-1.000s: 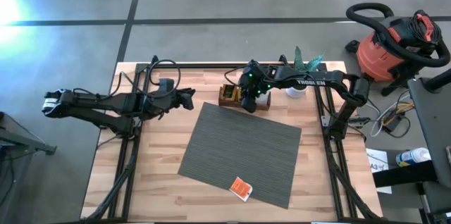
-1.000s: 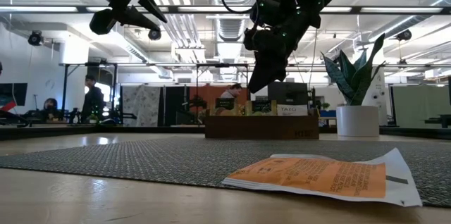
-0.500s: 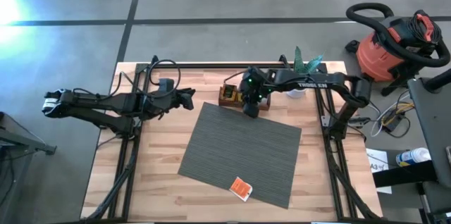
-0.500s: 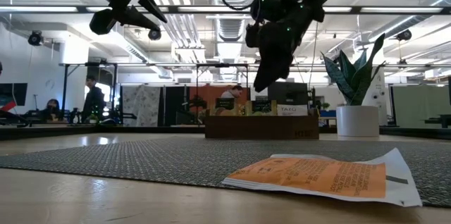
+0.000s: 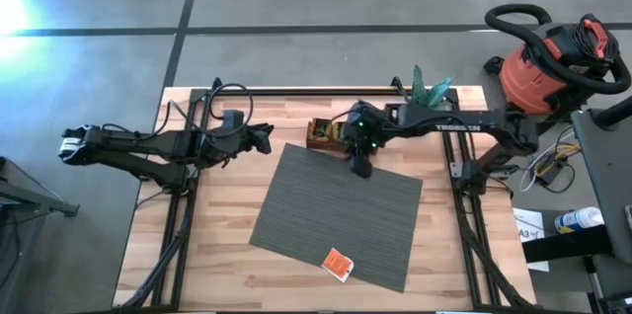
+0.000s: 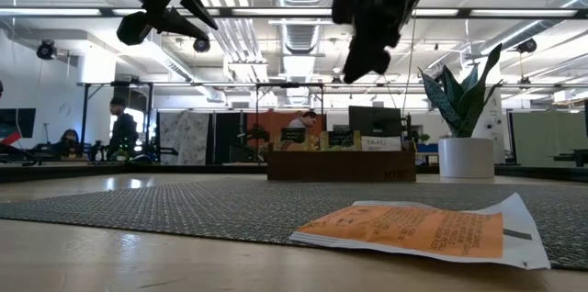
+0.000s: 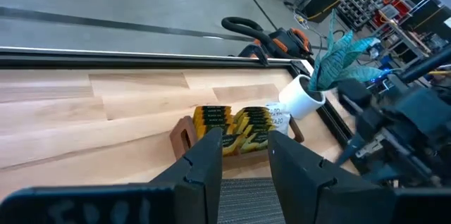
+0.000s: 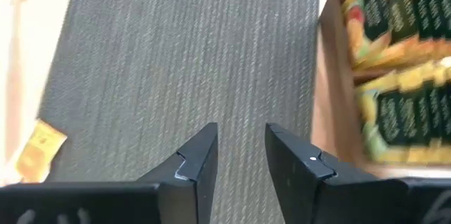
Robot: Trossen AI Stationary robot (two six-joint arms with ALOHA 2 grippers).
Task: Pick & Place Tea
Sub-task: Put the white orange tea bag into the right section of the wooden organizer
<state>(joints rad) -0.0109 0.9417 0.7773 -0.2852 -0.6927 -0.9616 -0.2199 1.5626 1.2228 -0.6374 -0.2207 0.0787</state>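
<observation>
Right gripper (image 5: 361, 167) hangs above the far edge of the grey ribbed mat (image 5: 336, 217), just in front of the wooden tray (image 5: 318, 133). Fingers (image 8: 201, 159) apart, a narrow gap between them, nothing between the pads; mat shows through the gap in the right wrist view. Seen from table height the gripper (image 6: 354, 61) is well above the tray (image 6: 340, 165).

Left gripper (image 5: 267, 137) waits over the bare table (image 5: 207, 235) to the left of the tray, raised, fingers (image 7: 203, 157) slightly parted and empty.

Largest to smallest:
- Table: pale wood planks, dark frame rails along both sides.
- Mat: lies at a slant across the middle of the table.
- Tray: dark brown, at the mat's far edge, packed with upright tea sachets (image 7: 243, 123), yellow and orange with dark panels; white-labelled ones at the end nearest the plant pot (image 7: 301, 98).
- Potted plant (image 5: 427, 89): white pot, green blade leaves, at the back of the table to the right of the tray.
- Single orange-and-white sachet (image 5: 339, 264): lies flat on the near part of the mat, well apart from the tray and both grippers. At table height it (image 6: 427, 230) fills the foreground.
</observation>
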